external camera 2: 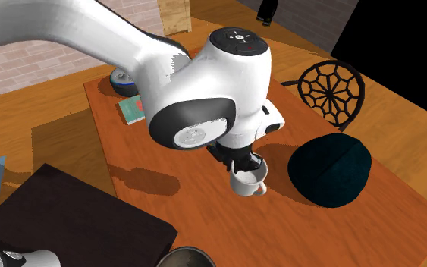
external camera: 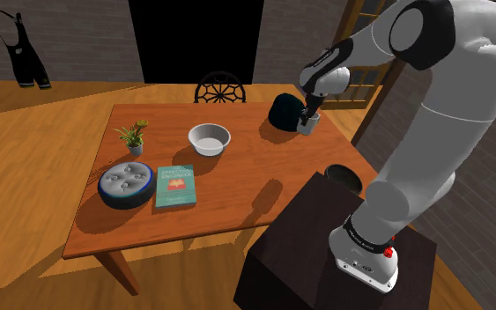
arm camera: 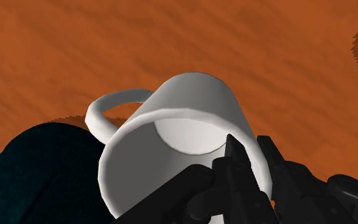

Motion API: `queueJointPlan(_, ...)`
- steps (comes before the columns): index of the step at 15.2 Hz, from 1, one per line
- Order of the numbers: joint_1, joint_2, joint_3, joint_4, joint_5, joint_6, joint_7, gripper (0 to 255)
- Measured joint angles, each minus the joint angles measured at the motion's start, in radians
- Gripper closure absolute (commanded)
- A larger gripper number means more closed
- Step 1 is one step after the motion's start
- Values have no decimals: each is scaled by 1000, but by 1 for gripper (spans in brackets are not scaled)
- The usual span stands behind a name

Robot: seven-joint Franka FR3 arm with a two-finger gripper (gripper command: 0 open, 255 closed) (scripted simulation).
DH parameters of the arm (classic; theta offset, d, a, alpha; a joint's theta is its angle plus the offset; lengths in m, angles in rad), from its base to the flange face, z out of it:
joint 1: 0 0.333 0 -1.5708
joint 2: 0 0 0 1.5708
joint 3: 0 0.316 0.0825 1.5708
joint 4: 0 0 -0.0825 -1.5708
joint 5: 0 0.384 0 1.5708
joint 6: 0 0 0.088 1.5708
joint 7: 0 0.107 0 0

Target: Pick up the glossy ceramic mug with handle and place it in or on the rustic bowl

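One mug: white glossy mug with a loop handle, standing toward the shoulder view's right end of the table, just beside a dark teal rounded lump.
Claw: black two-finger gripper clenched on the mug's rim wall, one finger inside and one outside.
Lift: I cannot tell whether the mug is clear of the brown wooden table.
Two bowls: pale round bowl mid-table; dark bowl at the edge by the stand. Which of them is the rustic one is unclear.
Risk, grip: a pinch on one wall alone may let the mug swing or slip during the carry.
Risk, path: the handle could clip the teal lump, and a low approach could knock the bowl.
Others, one each: small potted plant, green book, round blue-grey speaker, dark spoked chair.
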Motion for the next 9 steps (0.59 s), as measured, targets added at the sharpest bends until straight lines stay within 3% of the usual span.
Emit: queueJointPlan(9, -68, -294, -85, -338, -174, 68, -20, 255)
